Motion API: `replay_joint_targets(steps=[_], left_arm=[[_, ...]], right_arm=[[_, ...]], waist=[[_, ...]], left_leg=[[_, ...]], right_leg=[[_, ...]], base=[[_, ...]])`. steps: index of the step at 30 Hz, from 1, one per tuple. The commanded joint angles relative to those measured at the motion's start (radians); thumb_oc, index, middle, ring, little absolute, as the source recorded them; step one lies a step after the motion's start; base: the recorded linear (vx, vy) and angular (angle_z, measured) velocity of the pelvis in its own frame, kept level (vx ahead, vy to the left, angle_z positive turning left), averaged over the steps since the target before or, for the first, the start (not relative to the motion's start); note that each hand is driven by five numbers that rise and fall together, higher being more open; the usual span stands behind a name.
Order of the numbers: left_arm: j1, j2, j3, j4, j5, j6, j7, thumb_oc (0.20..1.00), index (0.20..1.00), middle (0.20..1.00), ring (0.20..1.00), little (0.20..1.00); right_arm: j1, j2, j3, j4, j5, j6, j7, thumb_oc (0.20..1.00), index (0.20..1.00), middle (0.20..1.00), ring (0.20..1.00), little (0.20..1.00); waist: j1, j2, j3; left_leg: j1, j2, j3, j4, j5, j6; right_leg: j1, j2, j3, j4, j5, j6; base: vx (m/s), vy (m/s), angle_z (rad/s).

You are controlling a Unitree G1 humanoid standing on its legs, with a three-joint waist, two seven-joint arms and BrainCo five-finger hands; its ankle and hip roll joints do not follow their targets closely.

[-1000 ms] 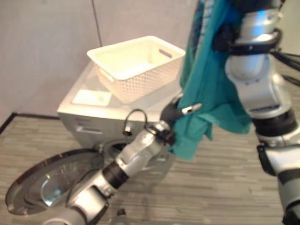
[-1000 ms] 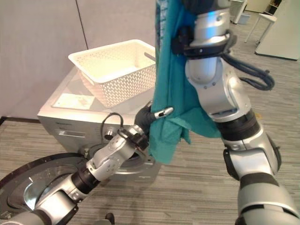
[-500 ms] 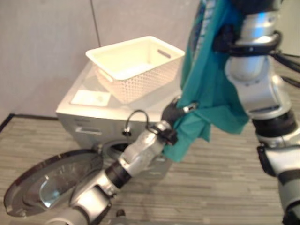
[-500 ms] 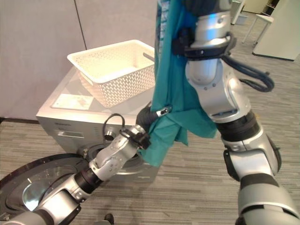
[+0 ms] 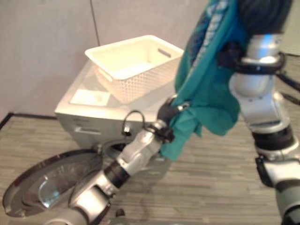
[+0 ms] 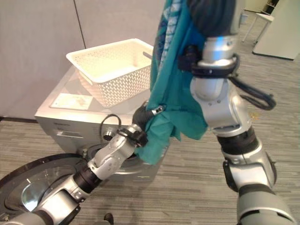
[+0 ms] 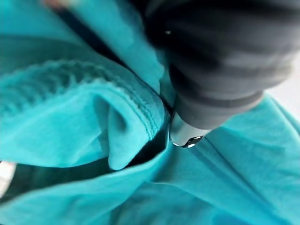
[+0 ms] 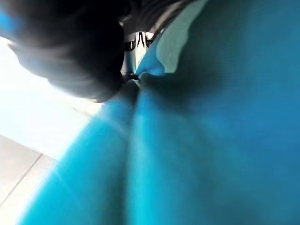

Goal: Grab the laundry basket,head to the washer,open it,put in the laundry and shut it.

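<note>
A teal garment [image 5: 211, 93] hangs from my right hand [image 5: 260, 11], which is raised high at the top of the view and shut on the cloth's upper part. My left hand [image 5: 168, 113] reaches up from the lower left and pinches the garment's lower fold [image 7: 70, 117] in front of the washer. The silver washer [image 5: 86, 119] stands against the wall. Its round door [image 5: 47, 180] is swung open to the left, and the drum opening [image 5: 112, 149] shows behind my left forearm. The white perforated laundry basket [image 5: 136, 65] sits on the washer's top and looks empty.
Grey wall panels rise behind the washer. Striped grey floor [image 6: 197, 187] spreads to the right. A white table [image 6: 263, 18] and a pale cabinet [image 6: 281, 33] stand far back right. The open door takes up the floor space at the lower left.
My right arm has barely moved, and the garment hangs much as before. My left hand has closed on the lower fold and drawn it slightly left, toward the washer.
</note>
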Motion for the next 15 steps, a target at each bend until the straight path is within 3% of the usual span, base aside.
replay_joint_targets(steps=[1,3,4,5,6,7,15], left_arm=[[-0.014,-0.03,0.042,0.023,0.065,-0.096,0.031,0.2,0.2,0.2,0.2,0.2],[-0.007,-0.024,0.059,0.015,0.072,-0.1,0.036,0.2,0.2,0.2,0.2,0.2],[0.015,-0.002,0.111,-0.013,0.1,-0.109,0.043,0.2,0.2,0.2,0.2,0.2],[0.044,0.01,0.15,-0.033,0.11,-0.116,0.051,0.2,0.2,0.2,0.2,0.2],[0.048,0.01,0.15,-0.035,0.11,-0.115,0.051,0.2,0.2,0.2,0.2,0.2],[0.06,0.015,0.174,-0.045,0.117,-0.12,0.054,0.2,0.2,0.2,0.2,0.2],[0.168,0.063,0.328,-0.121,0.175,-0.14,0.053,0.2,0.2,0.2,0.2,0.2]], right_arm=[[0.049,0.024,-0.087,-0.037,-0.003,-0.025,-0.016,0.2,0.2,0.2,0.2,0.2],[0.081,0.032,-0.1,-0.05,-0.007,-0.029,-0.013,0.2,0.2,0.2,0.2,0.2],[0.164,0.05,-0.135,-0.081,-0.011,-0.042,-0.002,0.244,0.244,0.244,0.244,0.244],[0.23,0.063,-0.16,-0.108,-0.011,-0.053,0.013,0.74,0.74,0.74,0.74,0.74],[0.236,0.065,-0.162,-0.113,-0.012,-0.052,0.015,0.896,0.896,0.896,0.896,0.896],[0.267,0.071,-0.174,-0.123,-0.013,-0.057,0.022,1.0,1.0,1.0,1.0,1.0],[0.438,0.094,-0.28,-0.202,-0.06,-0.078,0.069,1.0,1.0,1.0,1.0,1.0]], waist=[[-0.012,0.021,-0.06],[-0.013,0.023,-0.06],[-0.014,0.029,-0.061],[-0.014,0.033,-0.061],[-0.014,0.033,-0.063],[-0.015,0.035,-0.064],[-0.022,0.051,-0.08]], left_leg=[[-0.106,0.021,0.029,-0.117,0.195,0.01],[-0.105,0.02,0.03,-0.117,0.195,0.01],[-0.102,0.022,0.034,-0.116,0.197,0.01],[-0.099,0.023,0.035,-0.117,0.198,0.01],[-0.098,0.023,0.036,-0.117,0.198,0.01],[-0.096,0.023,0.036,-0.117,0.197,0.01],[-0.086,0.026,0.045,-0.116,0.196,0.007]], right_leg=[[0.081,0.011,0.053,-0.018,-0.08,0.044],[0.081,0.01,0.054,-0.017,-0.08,0.044],[0.079,0.008,0.056,-0.014,-0.08,0.046],[0.079,0.007,0.059,-0.013,-0.079,0.046],[0.08,0.007,0.059,-0.013,-0.079,0.046],[0.079,0.006,0.061,-0.012,-0.079,0.046],[0.081,0.004,0.065,-0.011,-0.079,0.048]], base=[[0.0,0.0,0.0],[-0.01,0.0,-0.05],[-0.02,-0.004,-0.09],[-0.01,-0.003,-0.1],[-0.01,0.0,-0.11],[0.0,-0.001,-0.08],[0.0,-0.001,-0.01]])
